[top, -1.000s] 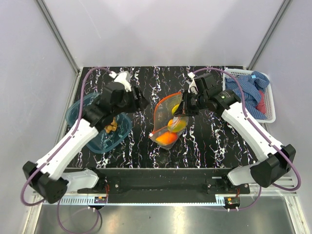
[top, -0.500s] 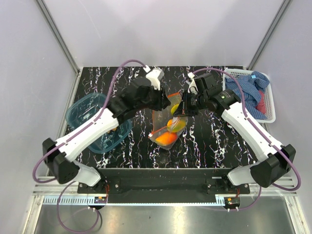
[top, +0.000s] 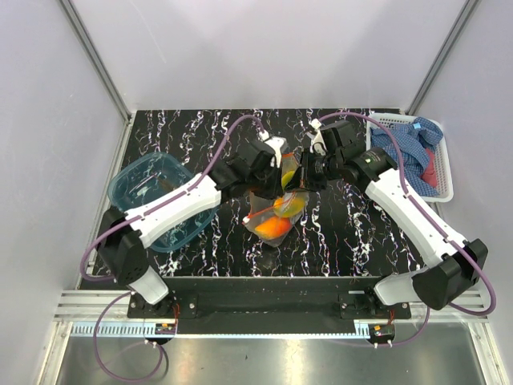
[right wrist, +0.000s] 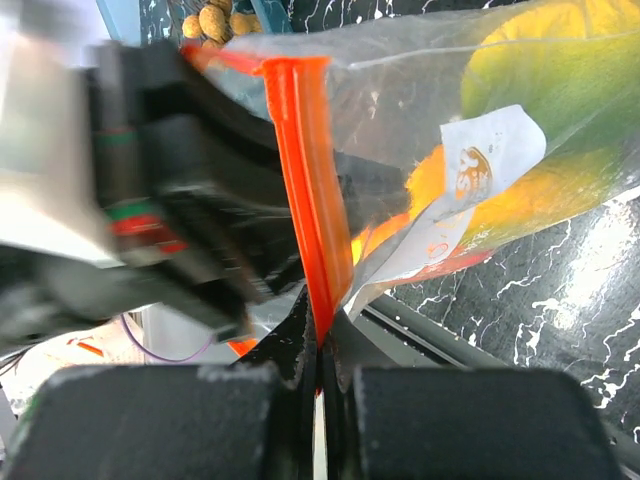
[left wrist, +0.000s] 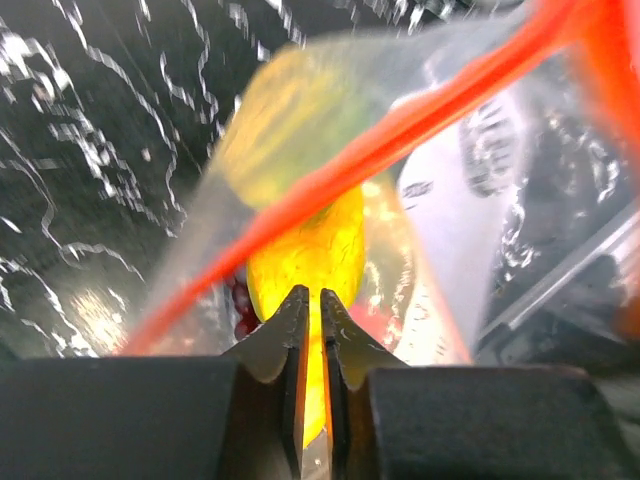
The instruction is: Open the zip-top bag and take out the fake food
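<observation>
So, from the top view: the zip-top bag [top: 258, 210] sat mid-frame on the black marbled table [top: 353, 233], just below the two wrists, with its mouth end raised toward the top of the frame.

The right gripper [right wrist: 318, 335] was clamped flat on the orange-red zip strip [right wrist: 300, 180]. Its fingers were fully together, and the strip ran up from the tips.

The left gripper [left wrist: 310, 300] was at the bag's mouth, on the side left of the right one. Its fingers stood nearly together, leaving a thin slit with yellow showing through. I couldn't tell whether film was pinched in there. The zip strip crossed that wrist view diagonally above the tips, blurred.

Fake food inside the film:
- orange [top: 274, 229] at the low end of the bag
- yellow-green mango [top: 292, 205] just above it
- bright yellow fruit [left wrist: 305, 250] right ahead of the left tips

A white paper label [right wrist: 480, 150] was in there too.

Small tan balls [right wrist: 207, 20] showed at the upper left of the right wrist view, outside the bag. The blue tub [top: 128, 186] sat left of centre, partly under the left arm. A white basket [top: 442, 191] holding a blue checked cloth [top: 405, 144] sat at the upper right, well apart from the bag.
</observation>
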You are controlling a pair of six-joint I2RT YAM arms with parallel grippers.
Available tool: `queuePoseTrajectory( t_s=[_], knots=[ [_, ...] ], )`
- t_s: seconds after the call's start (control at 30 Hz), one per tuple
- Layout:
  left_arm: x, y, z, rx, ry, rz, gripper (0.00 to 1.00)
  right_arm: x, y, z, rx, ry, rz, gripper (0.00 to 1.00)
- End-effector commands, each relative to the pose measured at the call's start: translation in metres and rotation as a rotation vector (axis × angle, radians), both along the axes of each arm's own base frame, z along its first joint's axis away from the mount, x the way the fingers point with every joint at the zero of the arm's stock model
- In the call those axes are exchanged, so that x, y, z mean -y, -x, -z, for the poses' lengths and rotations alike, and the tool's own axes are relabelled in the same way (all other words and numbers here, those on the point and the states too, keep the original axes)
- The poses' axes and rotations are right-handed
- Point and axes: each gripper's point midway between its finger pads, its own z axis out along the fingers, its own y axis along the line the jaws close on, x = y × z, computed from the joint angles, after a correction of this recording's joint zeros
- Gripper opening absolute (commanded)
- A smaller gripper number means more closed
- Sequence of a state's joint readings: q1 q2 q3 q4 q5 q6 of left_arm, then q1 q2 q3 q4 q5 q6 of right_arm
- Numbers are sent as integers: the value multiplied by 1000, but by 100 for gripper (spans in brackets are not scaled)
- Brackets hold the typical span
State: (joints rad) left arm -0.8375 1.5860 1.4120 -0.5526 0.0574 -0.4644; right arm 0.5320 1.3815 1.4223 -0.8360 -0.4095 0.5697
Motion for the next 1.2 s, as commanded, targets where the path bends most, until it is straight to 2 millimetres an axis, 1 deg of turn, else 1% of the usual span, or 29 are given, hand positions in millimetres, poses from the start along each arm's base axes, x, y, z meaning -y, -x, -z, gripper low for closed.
queuePoseTrajectory(
  t_s=[0.0,0.03,0.07,0.1,0.17,0.2,0.23,0.3,0.33,0.4,0.43,0.47,0.5,0.53,0.57,0.6,0.7,0.83,0.87,0.93,0.97,1.07,1.1,1.13,1.17],
  knots=[
    [9,11,21,-78,-20,17,14,1,4,-23,64,-49,5,0],
    [12,12,26,-93,-29,21,18,2,5,-19,54,-42,13,0],
    [13,12,27,-96,-31,21,22,3,7,-18,50,-39,13,0],
    [14,11,29,-98,-38,19,31,4,8,-18,52,-41,13,0],
    [15,10,37,-109,-54,20,41,6,10,-14,44,-34,15,0],
    [15,10,39,-112,-59,19,51,7,11,-16,48,-34,19,0],
    [16,9,44,-116,-69,19,56,8,12,-15,45,-34,21,0],
    [18,12,48,-131,-71,32,62,8,13,-15,45,-33,23,0],
    [20,12,54,-145,-74,38,66,9,13,-14,48,-32,27,0],
    [27,17,60,-180,-62,69,70,12,15,-14,49,-27,32,0],
    [30,19,60,-189,-51,82,74,13,16,-11,45,-22,32,0],
    [36,22,61,-200,-31,101,75,14,17,-11,46,-21,33,0],
    [39,25,62,-208,-18,117,77,15,18,-7,37,-15,34,0],
    [42,27,63,-217,-6,125,80,16,20,-6,35,-12,36,0],
    [46,28,63,-225,14,137,80,17,21,-5,36,-10,38,0],
    [47,30,68,-240,17,141,80,18,22,-2,32,-5,40,0],
    [53,37,75,-265,39,161,80,21,24,-2,39,-1,49,0],
    [58,35,77,-252,53,167,75,25,26,-3,44,3,60,0],
    [60,35,78,-252,53,171,72,25,26,-4,48,2,59,0],
    [63,34,76,-252,65,186,67,25,27,-3,43,1,62,0],
    [64,34,77,-256,66,189,58,26,28,-3,44,2,63,0],
    [65,33,72,-245,74,186,42,28,29,-3,46,7,66,0],
    [64,32,71,-236,71,186,33,28,29,-1,43,12,67,0],
    [62,31,69,-228,63,180,29,29,29,0,44,15,66,0],
    [60,30,63,-212,61,179,26,29,29,1,41,19,67,0]
  ],
)
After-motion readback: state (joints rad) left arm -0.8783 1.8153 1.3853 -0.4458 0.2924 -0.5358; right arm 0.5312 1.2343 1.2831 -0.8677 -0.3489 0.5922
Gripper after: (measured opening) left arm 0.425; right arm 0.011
